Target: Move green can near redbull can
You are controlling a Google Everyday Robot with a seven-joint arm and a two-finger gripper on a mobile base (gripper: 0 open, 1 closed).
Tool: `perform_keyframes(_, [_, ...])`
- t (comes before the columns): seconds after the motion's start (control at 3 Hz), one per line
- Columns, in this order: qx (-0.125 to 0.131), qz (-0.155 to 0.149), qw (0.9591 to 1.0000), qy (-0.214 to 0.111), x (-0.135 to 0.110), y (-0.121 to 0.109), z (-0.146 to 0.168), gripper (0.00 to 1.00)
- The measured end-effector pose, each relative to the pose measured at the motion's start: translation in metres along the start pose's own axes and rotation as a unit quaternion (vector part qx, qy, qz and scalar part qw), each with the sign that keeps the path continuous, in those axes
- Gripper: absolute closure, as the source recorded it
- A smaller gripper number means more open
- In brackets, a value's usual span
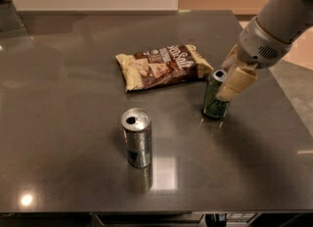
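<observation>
Though our pincer (227, 77) sits at the green can (212, 104), grasp unreadable, we log that can upright on the counter (63, 123), two o'clock of the redbull can (137, 140), well apart; move undone.

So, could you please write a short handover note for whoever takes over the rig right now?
Gripper: at the top of the green can, on the right side of the table.
Green can: upright on the table, just right of the chip bag.
Redbull can: upright, front centre, well apart from the green can.
Done: gripper is at the green can.
Left: carry the green can over and set it beside the redbull can.
</observation>
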State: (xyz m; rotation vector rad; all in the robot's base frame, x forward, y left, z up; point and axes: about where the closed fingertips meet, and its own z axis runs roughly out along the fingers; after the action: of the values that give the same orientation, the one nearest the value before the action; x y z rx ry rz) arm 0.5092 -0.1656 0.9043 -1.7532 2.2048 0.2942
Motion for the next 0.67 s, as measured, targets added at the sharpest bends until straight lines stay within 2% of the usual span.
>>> perform_keyframes(0.33, [-0.025,-0.028,0.9992,-0.011,-0.021,0.017,-0.005,0.88])
perform_keyframes(0.67, [-0.051,-0.072,0.996,-0.015,-0.046,0.048,-0.003,1.0])
